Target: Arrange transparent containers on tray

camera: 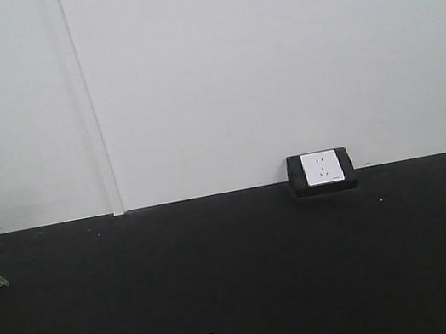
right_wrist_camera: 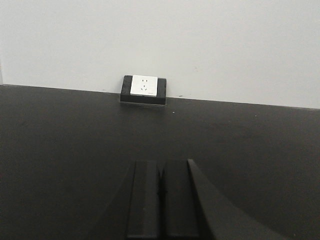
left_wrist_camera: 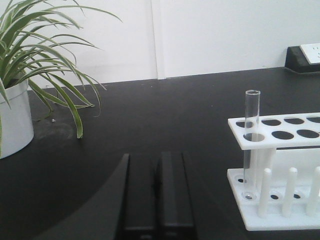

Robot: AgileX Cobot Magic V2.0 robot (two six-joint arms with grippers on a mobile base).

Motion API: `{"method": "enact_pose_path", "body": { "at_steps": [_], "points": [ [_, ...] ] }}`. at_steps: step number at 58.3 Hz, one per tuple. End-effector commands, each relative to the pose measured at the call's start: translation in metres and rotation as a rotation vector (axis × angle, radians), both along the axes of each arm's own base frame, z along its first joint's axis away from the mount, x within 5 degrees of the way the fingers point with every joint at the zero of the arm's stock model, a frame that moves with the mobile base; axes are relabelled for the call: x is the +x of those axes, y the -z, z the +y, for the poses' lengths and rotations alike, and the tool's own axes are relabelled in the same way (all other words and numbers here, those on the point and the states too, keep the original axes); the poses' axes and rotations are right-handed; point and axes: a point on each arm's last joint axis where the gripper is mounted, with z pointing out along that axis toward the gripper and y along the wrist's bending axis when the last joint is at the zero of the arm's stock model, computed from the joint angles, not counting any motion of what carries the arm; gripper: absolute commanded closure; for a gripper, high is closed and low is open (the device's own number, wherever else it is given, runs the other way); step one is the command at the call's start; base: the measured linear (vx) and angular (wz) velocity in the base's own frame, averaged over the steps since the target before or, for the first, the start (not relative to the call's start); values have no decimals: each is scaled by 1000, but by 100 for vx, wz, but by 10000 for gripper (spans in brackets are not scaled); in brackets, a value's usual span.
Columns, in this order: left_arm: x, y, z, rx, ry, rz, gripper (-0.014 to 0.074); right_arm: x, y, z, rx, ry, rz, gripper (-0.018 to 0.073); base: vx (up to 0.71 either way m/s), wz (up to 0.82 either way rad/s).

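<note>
Left wrist-mounted shows left hand (left_wrist_camera: 157,167) closed, level, near rack (left_wrist_camera: 280,137).

The left claw (left_wrist_camera: 157,160) is black like the surface (left_wrist_camera: 150,115). To its right a white rack (left_wrist_camera: 280,142) with dark round holes holds a colourless test tube (left_wrist_camera: 251,120), and to its left is a plant (left_wrist_camera: 45,55) with green, pale-streaked leaves in a white pot (left_wrist_camera: 15,125). Ahead of the black right claw (right_wrist_camera: 160,167), a white socket (right_wrist_camera: 144,86) has a black frame.

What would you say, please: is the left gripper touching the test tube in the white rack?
Apart: the left wrist view shows bare black table between the left gripper and the test tube.
</note>
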Motion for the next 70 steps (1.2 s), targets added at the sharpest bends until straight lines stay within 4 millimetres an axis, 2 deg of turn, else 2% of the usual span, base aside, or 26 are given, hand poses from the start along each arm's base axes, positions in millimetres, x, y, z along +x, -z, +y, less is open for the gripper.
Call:
{"method": "enact_pose_path", "body": {
  "at_steps": [1, 43, 59, 70],
  "points": [
    [0, 3, 0, -10, 4, -72, 603, 0, -5, 1, -1, -5, -80, 571, 0, 0],
    [0, 3, 0, -10, 4, -73, 605, 0, -5, 1, -1, -5, -80, 571, 0, 0],
    [0, -3, 0, -11, 4, -134, 603, 0, -6, 1, -2, -7, -93, 571, 0, 0],
    [-1, -13, 0, -20, 4, -244, 603, -1, -9, 1, -1, -10, -125, 571, 0, 0]
  ]
}}
